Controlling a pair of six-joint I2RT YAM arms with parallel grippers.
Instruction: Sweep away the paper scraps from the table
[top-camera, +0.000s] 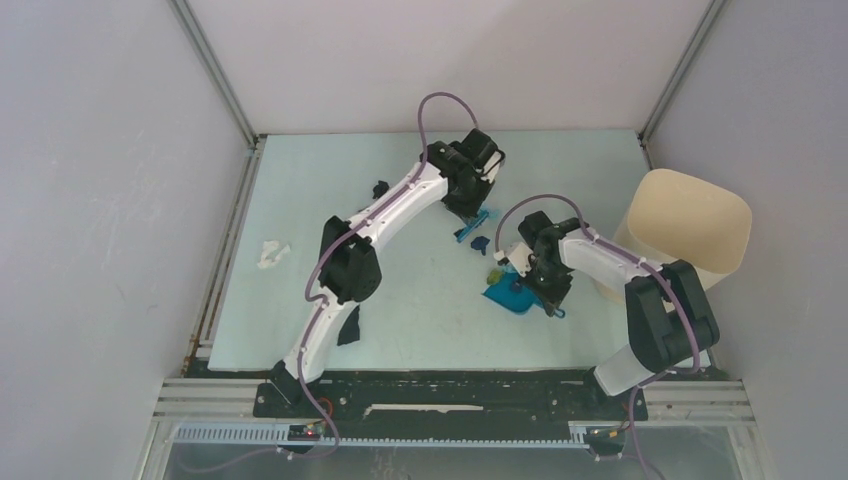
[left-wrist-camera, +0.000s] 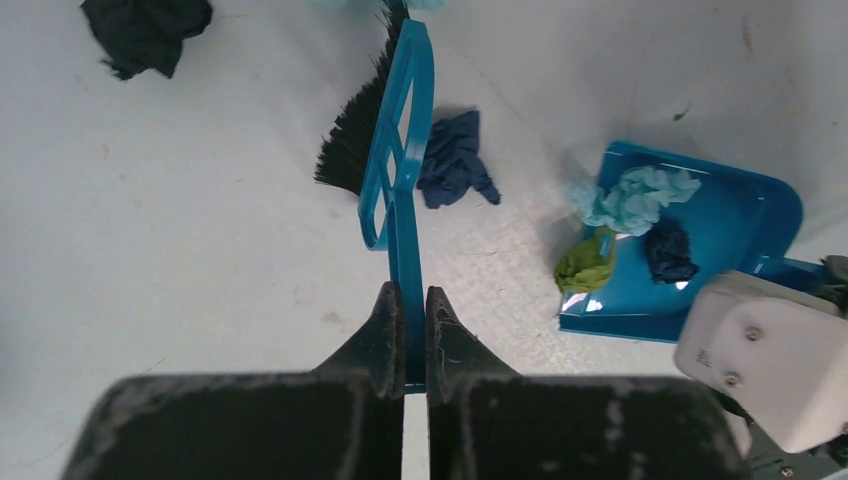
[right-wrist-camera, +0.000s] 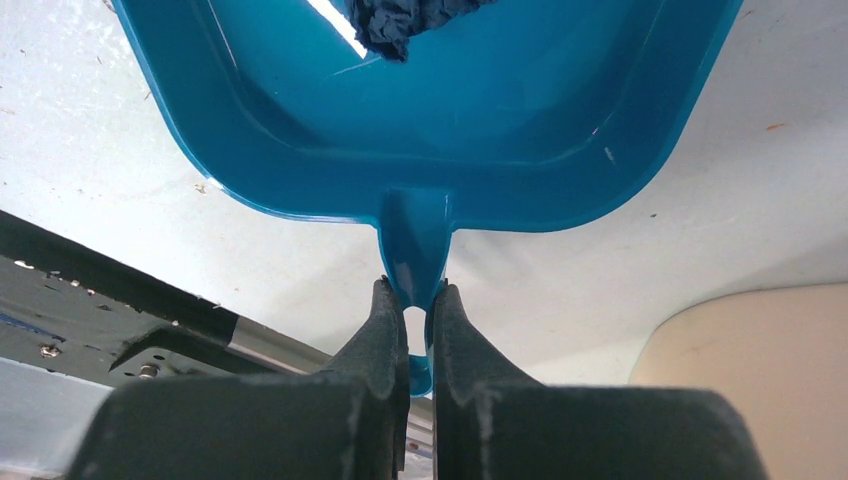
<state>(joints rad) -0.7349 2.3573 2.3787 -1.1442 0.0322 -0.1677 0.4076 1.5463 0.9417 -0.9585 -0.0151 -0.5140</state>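
I'm gripping blue plastic hand brush (left-wrist-camera: 404, 250) in left jaws, shut tight on handle; right jaws pinching blue plastic dustpan (right-wrist-camera: 480, 110) handle.

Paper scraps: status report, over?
Left gripper shut on blue plastic hand brush. Right gripper shut on blue plastic dustpan. Paper scraps: some in pan, others on pale green table. Nothing blocking.

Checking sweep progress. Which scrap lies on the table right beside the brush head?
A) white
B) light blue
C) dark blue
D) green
C: a dark blue scrap lies on the table beside the brush; the green scrap and light blue scrap are at the dustpan.
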